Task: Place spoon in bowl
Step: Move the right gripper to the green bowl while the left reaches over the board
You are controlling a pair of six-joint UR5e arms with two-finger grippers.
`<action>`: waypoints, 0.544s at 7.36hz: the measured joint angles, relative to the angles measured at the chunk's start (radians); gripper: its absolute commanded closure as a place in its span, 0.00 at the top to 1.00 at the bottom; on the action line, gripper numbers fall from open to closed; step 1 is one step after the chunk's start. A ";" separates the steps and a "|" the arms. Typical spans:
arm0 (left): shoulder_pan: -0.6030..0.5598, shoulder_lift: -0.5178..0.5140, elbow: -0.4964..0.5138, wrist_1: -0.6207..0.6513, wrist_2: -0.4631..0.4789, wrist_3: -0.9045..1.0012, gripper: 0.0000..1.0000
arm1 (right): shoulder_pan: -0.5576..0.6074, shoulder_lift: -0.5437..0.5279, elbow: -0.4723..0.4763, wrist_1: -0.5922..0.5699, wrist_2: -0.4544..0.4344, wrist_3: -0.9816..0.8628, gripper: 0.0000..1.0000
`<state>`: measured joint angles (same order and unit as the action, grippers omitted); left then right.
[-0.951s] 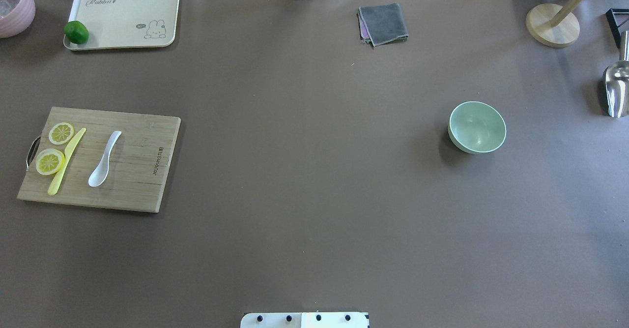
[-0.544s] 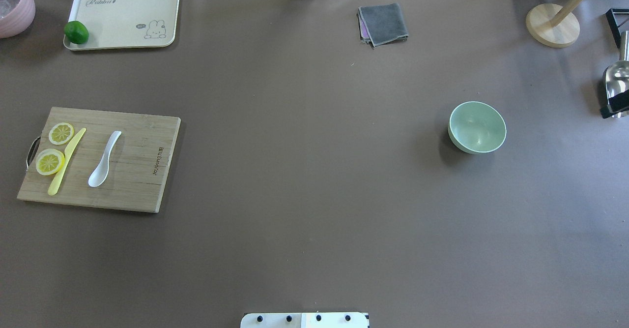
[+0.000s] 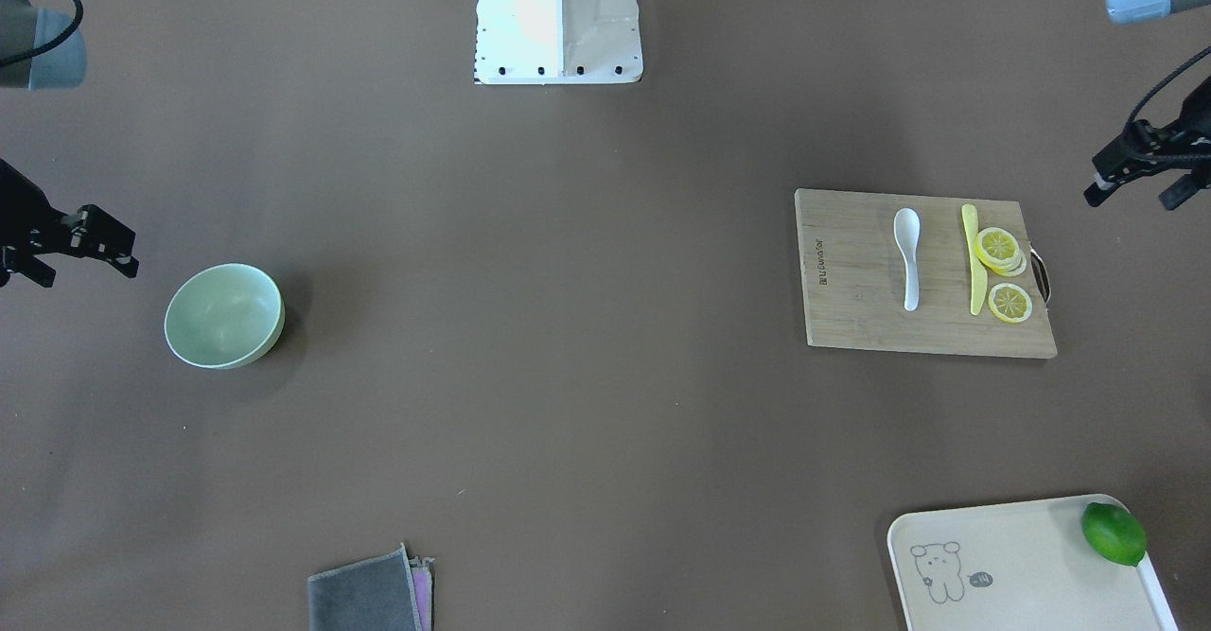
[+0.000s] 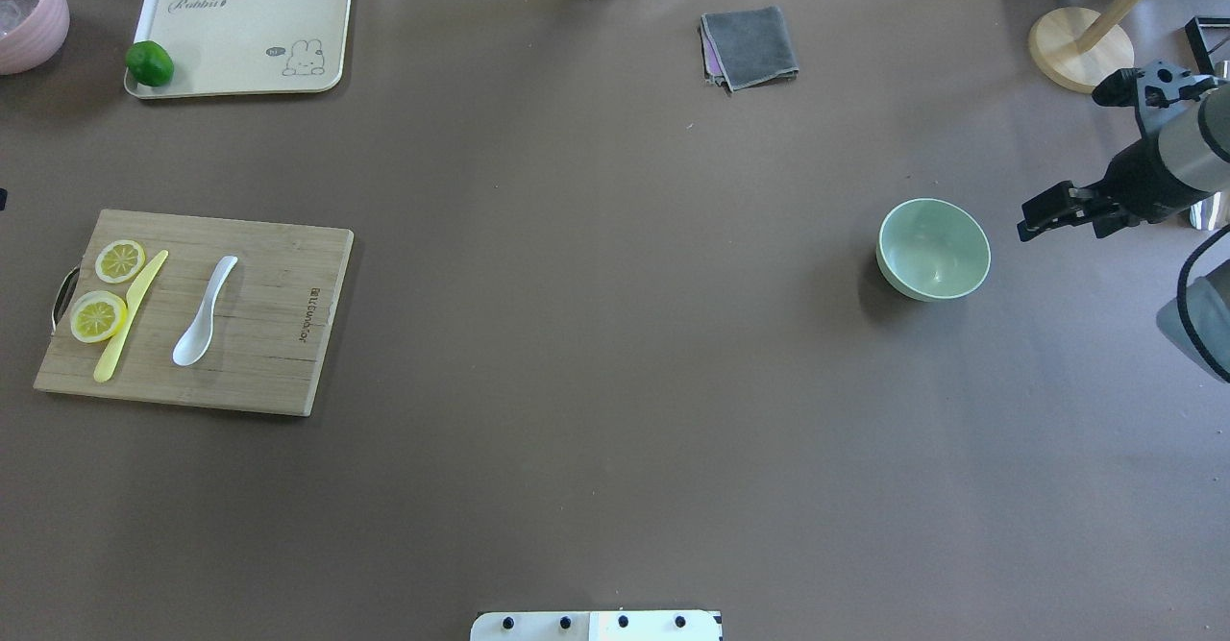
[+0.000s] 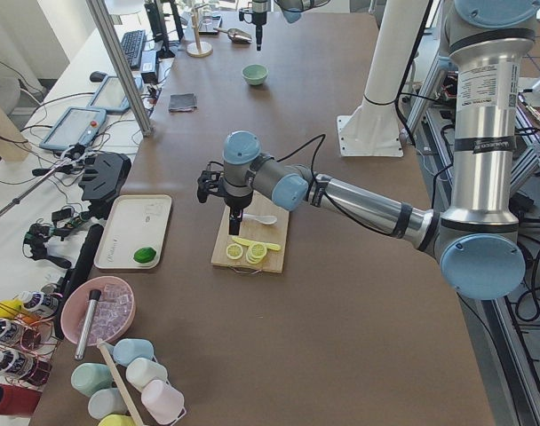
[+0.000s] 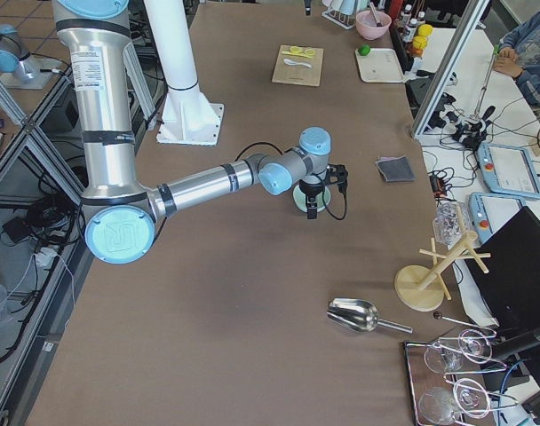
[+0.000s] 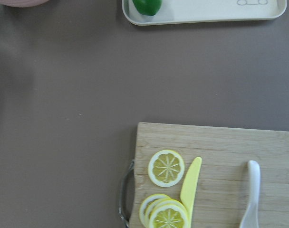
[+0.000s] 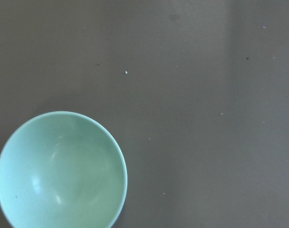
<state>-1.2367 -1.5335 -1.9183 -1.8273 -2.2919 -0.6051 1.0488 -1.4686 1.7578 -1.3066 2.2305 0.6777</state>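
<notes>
You'll find the spoon (image 4: 205,311) lying flat on the wooden cutting board (image 4: 279,333) at the left of the table (image 4: 596,333), its scoop toward the near edge and its handle pointing far. A yellow knife (image 4: 130,316) lies just left of it, not touching, and 2 spots of lemon slices (image 4: 98,316) sit left of the knife. The bowl (image 4: 932,248) stands upright on the right side, well apart from the board.

Your left gripper (image 3: 1131,201) hangs beyond the left edge of the board, off the handle end, with its jaws spread and nothing between them. Your right gripper (image 3: 85,273) hovers just right of the bowl, clear of its rim, jaws likewise parted and holding nothing.

At the far left a cream tray (image 4: 250,36) carries a lime (image 4: 150,63) at its left edge. A folded grey cloth (image 4: 750,45) lies far, right of centre.
</notes>
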 measured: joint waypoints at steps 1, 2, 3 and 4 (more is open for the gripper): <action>0.062 -0.004 -0.003 -0.053 0.043 -0.099 0.97 | -0.014 0.034 -0.044 0.002 -0.001 0.007 0.99; 0.116 -0.015 -0.004 -0.081 0.083 -0.184 0.97 | -0.025 0.059 -0.081 0.003 -0.001 0.010 0.98; 0.150 -0.026 -0.004 -0.092 0.102 -0.231 0.97 | -0.037 0.075 -0.107 0.004 -0.002 0.011 0.97; 0.172 -0.032 -0.005 -0.096 0.110 -0.251 0.97 | -0.048 0.082 -0.125 0.004 -0.002 0.011 0.94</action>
<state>-1.0650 -1.5659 -1.9229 -1.9238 -2.1820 -0.8558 1.0007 -1.3863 1.6329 -1.3025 2.2289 0.6887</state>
